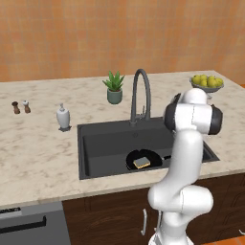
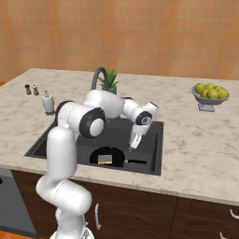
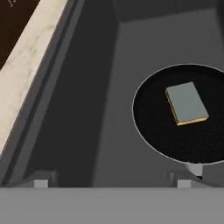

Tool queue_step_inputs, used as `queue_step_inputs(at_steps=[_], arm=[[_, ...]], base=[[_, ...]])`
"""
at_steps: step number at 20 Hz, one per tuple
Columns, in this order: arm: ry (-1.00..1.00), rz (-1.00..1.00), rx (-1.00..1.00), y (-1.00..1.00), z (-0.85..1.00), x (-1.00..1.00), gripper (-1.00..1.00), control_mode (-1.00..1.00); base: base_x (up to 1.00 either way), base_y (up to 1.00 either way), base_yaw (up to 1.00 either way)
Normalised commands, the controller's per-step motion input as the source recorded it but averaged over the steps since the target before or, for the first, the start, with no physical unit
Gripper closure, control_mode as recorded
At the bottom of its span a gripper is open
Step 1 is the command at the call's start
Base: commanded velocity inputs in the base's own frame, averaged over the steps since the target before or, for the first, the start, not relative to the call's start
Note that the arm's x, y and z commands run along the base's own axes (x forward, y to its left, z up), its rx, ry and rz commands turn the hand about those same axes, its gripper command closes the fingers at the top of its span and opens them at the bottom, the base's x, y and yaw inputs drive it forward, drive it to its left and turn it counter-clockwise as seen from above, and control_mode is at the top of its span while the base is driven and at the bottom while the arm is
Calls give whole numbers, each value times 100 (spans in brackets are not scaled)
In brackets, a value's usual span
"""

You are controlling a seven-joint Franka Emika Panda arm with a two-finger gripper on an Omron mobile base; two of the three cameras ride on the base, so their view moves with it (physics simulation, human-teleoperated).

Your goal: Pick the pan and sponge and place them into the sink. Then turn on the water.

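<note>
Sponge (image 3: 187,103) lies in pan (image 3: 166,131); open fingers (image 3: 43,180) point down into sink (image 3: 87,109).

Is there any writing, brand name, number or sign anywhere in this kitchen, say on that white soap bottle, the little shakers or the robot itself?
None: no view shows a readable word, number or sign.
White soap dispenser bottle: plain, no label.
Two small shakers: too small to tell any marking.
White robot arm: no lettering visible.
Yellow sponge with grey-green top in the round black frying pan: unmarked.
</note>
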Motion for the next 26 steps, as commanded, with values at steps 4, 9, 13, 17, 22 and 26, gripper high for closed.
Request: queue_step_inputs(at_steps=[4, 9, 13, 17, 22, 26], arm=[[8, -6, 6, 2, 87, -26, -100, -100], [0, -4, 1, 0, 69, -40, -100, -100], [-1, -5, -2, 0, 77, -50, -100, -100], [0, 0, 0, -2, 64, -44, -100, -100], [-13, -1, 16, 0, 29, -4, -100, -100], [-25, -14, 17, 37, 4, 24, -100, -100]], base=[[0, 0, 0], [0, 0, 0], [0, 0, 0], [0, 0, 0], [0, 0, 0], [0, 0, 0]])
